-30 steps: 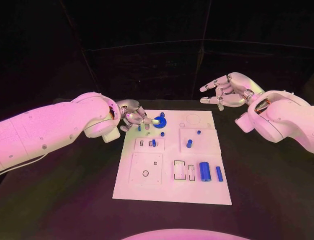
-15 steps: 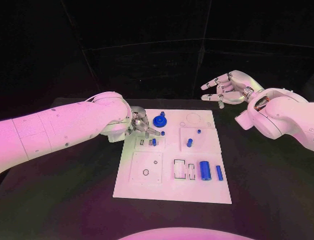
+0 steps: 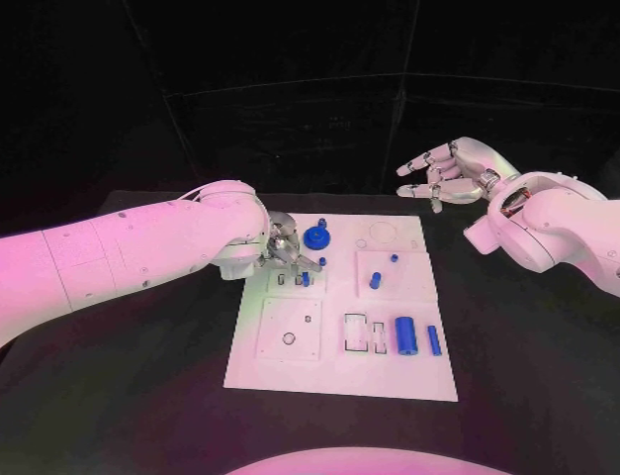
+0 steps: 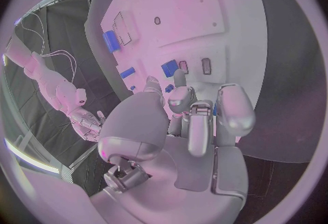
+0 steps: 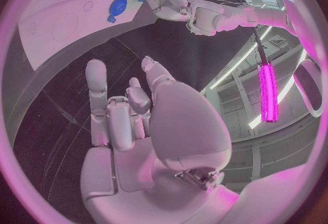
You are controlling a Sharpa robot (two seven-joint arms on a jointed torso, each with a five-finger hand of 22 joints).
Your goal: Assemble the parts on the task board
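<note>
While the right hand point(image 3: 450, 175) hovers unchanged, the left hand point(image 3: 287, 246) has advanced.

task board point(image 3: 341, 366): 1 | hands: 2, left hand point(image 3: 284, 245), right hand point(image 3: 450, 174) | black table point(image 3: 538, 376): 1

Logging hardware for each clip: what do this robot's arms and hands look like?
Both arms are bulky, smooth white shells with rounded joints and small dark fastener dots. The left hand and right hand are silver metal, many-fingered, with rounded pale fingertips. A thin cable runs along the left arm.
</note>
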